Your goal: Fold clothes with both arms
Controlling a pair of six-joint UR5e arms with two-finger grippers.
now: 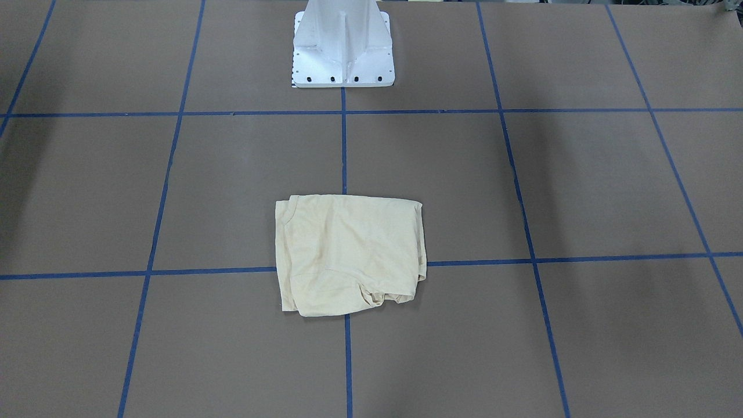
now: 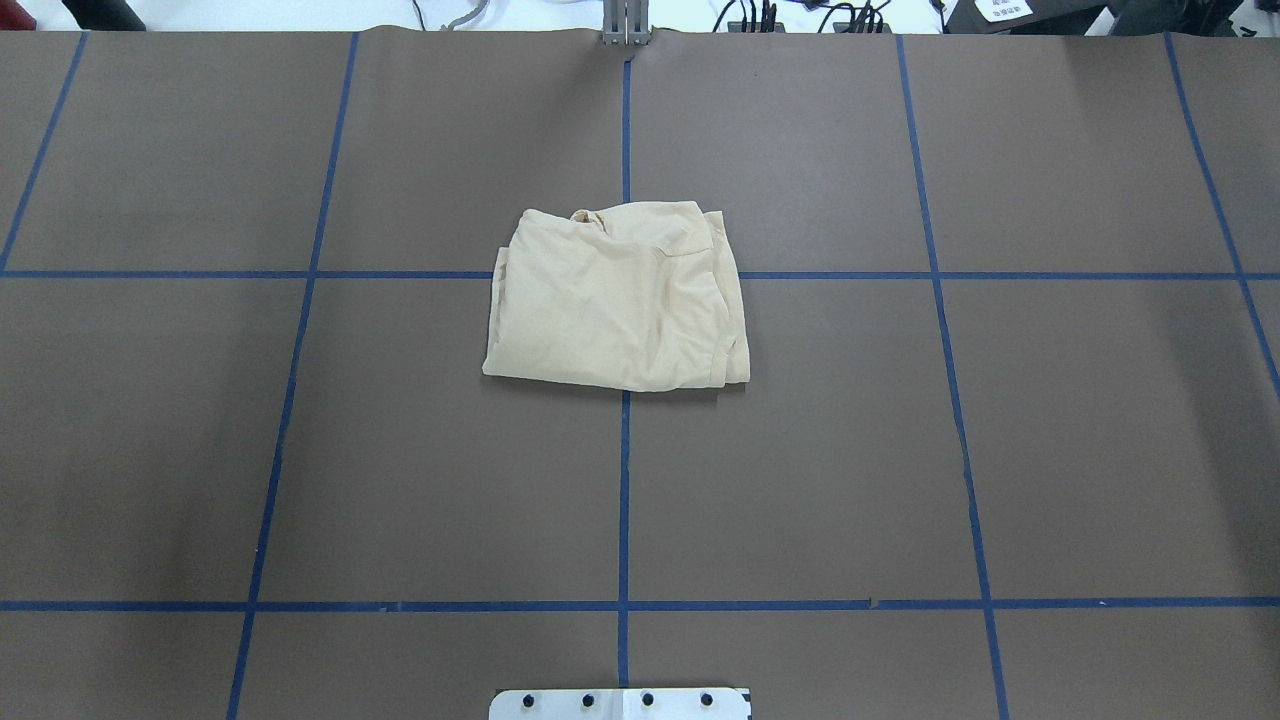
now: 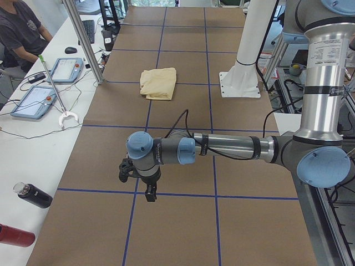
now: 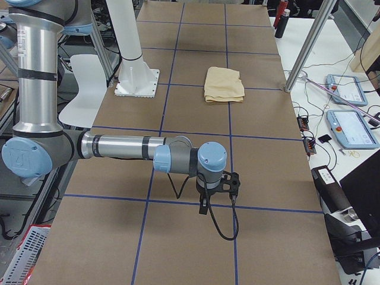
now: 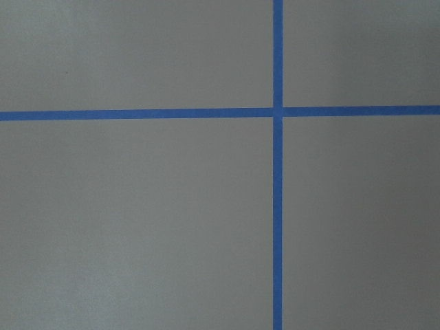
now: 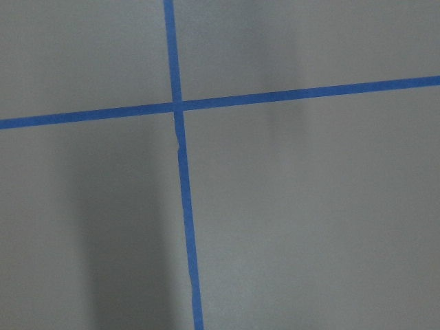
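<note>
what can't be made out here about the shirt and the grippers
- T-shirt: folded; inner faces hidden by its own layers, every view.
- Left gripper: only in exterior left, small; open or shut unclear.
- Right gripper: only in exterior right; same.
- Wrist views: show only table.

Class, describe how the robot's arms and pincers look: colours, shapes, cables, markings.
Both the left arm and right arm are silver tubes with grey joints, round light-blue caps and black bands. A loose black cable loops near each wrist. The left pincer and right pincer are small and black.

Seemingly plain cream-yellow T-shirt (image 2: 615, 300), brown table (image 2: 400, 450) with blue tape grid (image 2: 624, 500), white pedestal (image 1: 342, 52).
</note>
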